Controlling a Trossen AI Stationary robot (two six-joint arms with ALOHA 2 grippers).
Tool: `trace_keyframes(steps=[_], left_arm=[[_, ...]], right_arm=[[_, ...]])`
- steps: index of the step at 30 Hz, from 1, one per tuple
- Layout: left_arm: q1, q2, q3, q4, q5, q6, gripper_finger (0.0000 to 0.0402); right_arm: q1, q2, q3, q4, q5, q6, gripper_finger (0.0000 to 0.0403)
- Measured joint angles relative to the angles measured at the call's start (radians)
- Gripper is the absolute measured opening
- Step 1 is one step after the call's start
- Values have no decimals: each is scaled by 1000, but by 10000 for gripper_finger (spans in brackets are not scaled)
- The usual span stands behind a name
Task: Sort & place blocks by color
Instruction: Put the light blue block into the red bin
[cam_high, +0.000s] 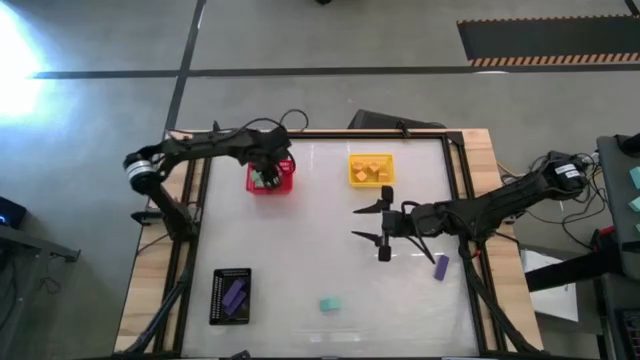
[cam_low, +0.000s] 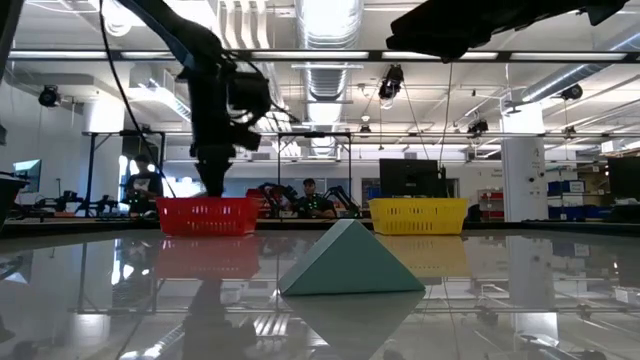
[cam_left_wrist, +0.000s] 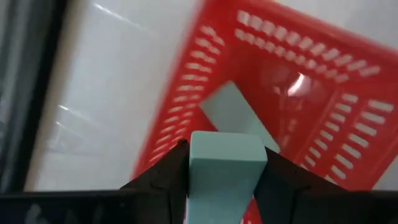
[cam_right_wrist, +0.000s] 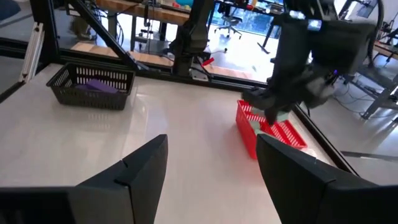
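My left gripper (cam_high: 268, 172) is over the red basket (cam_high: 284, 186) at the table's far left, shut on a teal block (cam_left_wrist: 227, 171). Another teal block (cam_left_wrist: 239, 115) lies on that basket's floor. My right gripper (cam_high: 368, 224) is open above bare table right of centre, fingers pointing toward the left edge (cam_right_wrist: 211, 146). A purple block (cam_high: 441, 266) lies on the table beside the right arm. A teal wedge block (cam_high: 331, 304) rests flat near the near edge (cam_low: 350, 262). Orange blocks (cam_high: 372, 171) sit in the yellow basket (cam_high: 353, 160), purple blocks (cam_high: 236, 294) in the black basket (cam_high: 217, 300). My left gripper pinches the teal block by its two opposite side faces (cam_left_wrist: 198, 174), one finger on each. The fingers come from above, pointing down into the red basket. The block is lifted clear, above the basket's floor and the teal block lying there.
The three baskets stand apart: red and yellow near the far edge, black at the near left corner. A dark frame rail (cam_high: 462, 190) runs round the table top. Bare table lies between the baskets and around the teal wedge. People (cam_low: 312, 198) sit in the room behind.
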Motion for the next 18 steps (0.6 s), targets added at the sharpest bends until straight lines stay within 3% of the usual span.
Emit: trace_keyframes(steps=[7,13,18], left_arm=[[0,72,-3,-16,-2,27,123],[0,64,-3,10,-18,35,178],[-4,62,3,10,-20,45,190]], right_arm=[[0,1,0,-3,0,-2,237],[0,1,0,-3,0,-2,236],[0,1,0,-4,0,-2,236]])
